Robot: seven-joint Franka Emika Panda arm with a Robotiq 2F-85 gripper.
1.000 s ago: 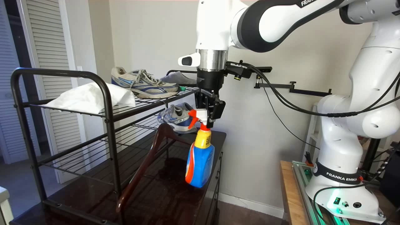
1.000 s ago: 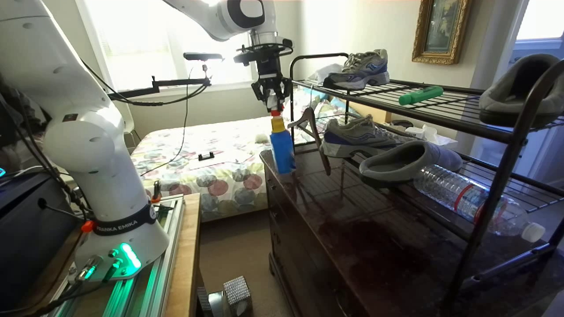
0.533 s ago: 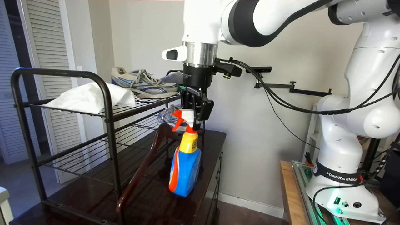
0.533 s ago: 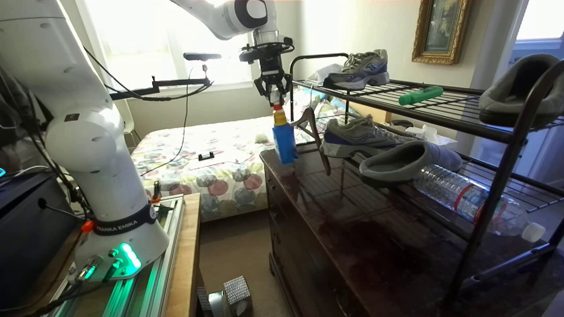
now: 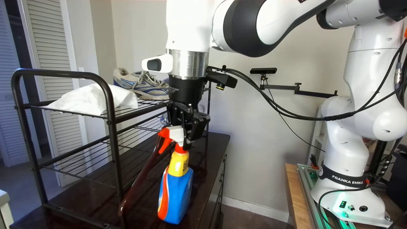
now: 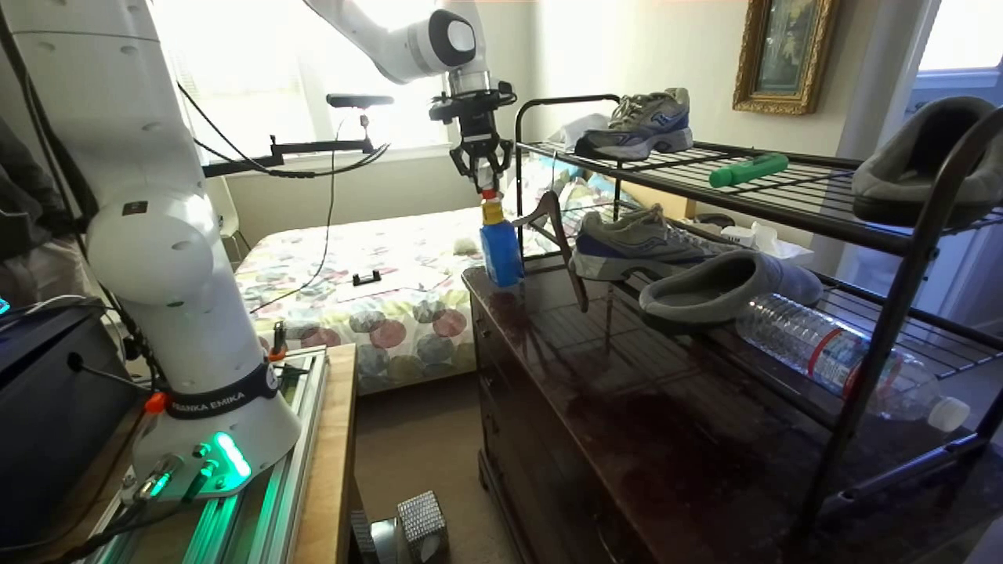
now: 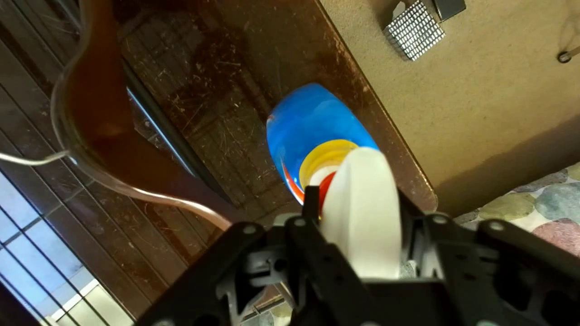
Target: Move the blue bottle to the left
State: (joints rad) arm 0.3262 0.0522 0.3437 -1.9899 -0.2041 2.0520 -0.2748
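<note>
Blue bottle (image 5: pixel 176 192), beneath the gripper (image 6: pixel 489 178) clamped on its head (image 7: pixel 364 208), has shifted leftward, so set-down likely remains.

In the wrist view we see the end effector (image 7: pixel 358 206) blurred and cut off by the lower edge, and the hanger (image 7: pixel 103 118) by the upper. In an exterior view, a rack post (image 6: pixel 885 337) hides part of the clear bottle (image 6: pixel 837 360); its label (image 6: pixel 842 351) is too small for us to read, and we cannot tell whether the blue bottle (image 6: pixel 500 251) touches the surface (image 6: pixel 595 376).
</note>
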